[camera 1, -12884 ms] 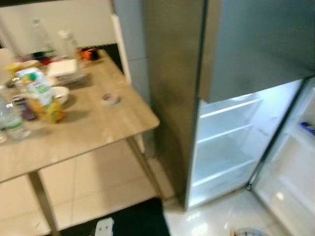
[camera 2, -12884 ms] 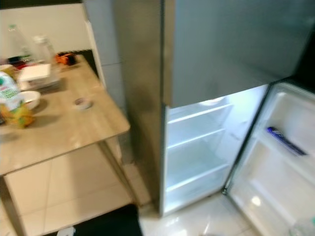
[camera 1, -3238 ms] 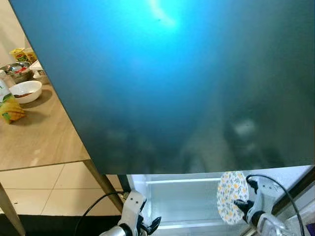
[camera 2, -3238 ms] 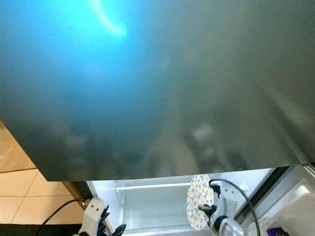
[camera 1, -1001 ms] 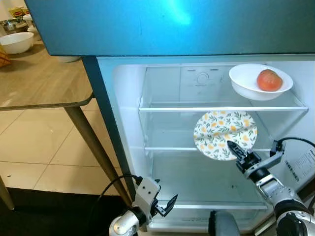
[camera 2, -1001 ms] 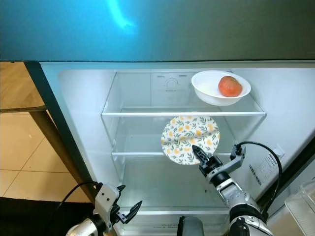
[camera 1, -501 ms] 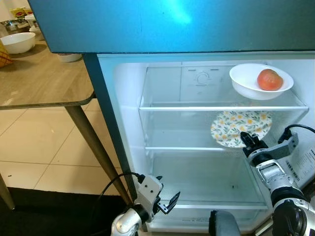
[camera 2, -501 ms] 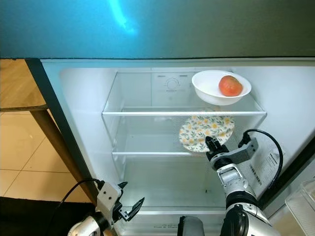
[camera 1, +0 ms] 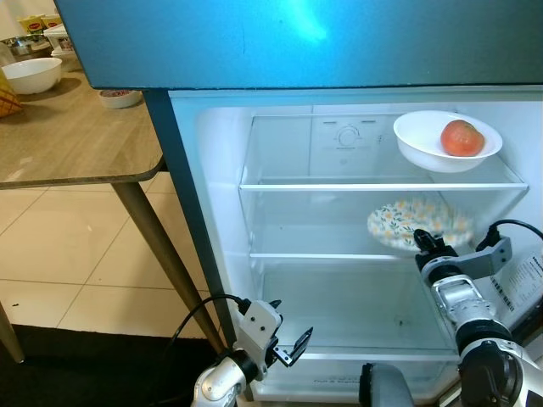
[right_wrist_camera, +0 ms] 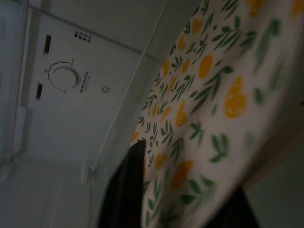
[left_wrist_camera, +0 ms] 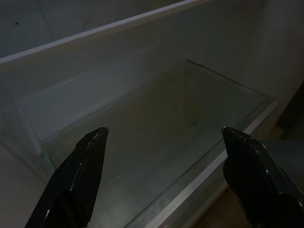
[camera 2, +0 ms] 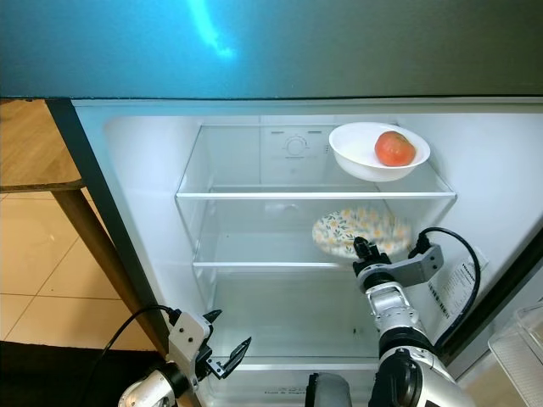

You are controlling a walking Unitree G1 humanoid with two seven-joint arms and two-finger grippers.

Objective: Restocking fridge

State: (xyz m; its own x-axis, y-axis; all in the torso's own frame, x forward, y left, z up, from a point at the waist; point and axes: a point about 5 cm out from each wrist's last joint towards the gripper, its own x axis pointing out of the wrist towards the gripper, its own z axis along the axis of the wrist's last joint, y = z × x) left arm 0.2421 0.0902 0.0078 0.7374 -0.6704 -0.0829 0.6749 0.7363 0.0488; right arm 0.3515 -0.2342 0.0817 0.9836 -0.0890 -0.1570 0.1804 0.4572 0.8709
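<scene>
Right eye view: right gripper [camera 2: 363,251] clamping floral plate [camera 2: 361,231] (beneath tomato bowl [camera 2: 378,152]); lower flat, then release.

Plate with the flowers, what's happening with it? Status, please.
Right tool shut on plate, laying it on middle shelf. Left tool open, low, idle. Bowl with tomato above, clear.

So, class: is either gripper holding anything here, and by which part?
The right gripper holds the floral plate by its near rim, over the fridge's middle shelf. The left gripper is open and holds nothing.
</scene>
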